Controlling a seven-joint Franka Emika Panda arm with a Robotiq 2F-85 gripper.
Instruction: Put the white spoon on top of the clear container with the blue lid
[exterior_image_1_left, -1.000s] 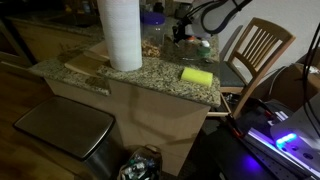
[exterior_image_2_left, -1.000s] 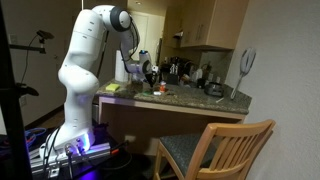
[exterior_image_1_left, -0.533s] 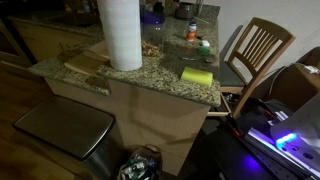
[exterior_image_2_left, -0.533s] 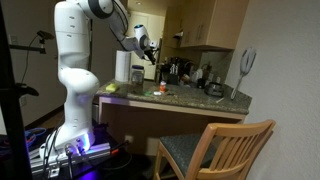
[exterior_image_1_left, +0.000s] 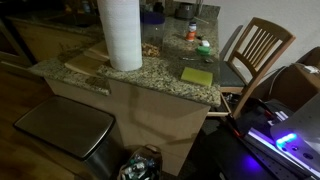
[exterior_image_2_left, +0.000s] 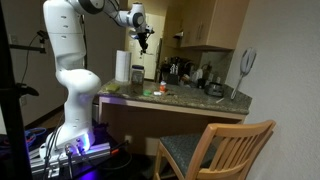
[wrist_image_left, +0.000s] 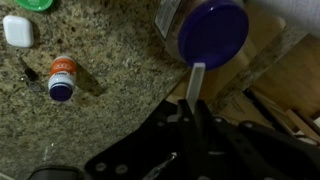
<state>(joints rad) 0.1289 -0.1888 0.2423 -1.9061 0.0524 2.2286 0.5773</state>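
Lifted higher than before, with end effector (wrist_image_left: 190, 113) closed on white spoon (wrist_image_left: 196, 82), long axis pointing toward blue-lidded clear container (wrist_image_left: 213, 30). Below, granite worktop (wrist_image_left: 110, 75), dim kitchen.

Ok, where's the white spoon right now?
Wrist view, centre-right: the white spoon is held in the gripper, its tip just below the blue-lidded container in frame.

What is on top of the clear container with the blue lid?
Nothing rests on the blue lid; its top shows bare in the wrist view. The white spoon, held in the gripper, hides only a sliver of its near rim.
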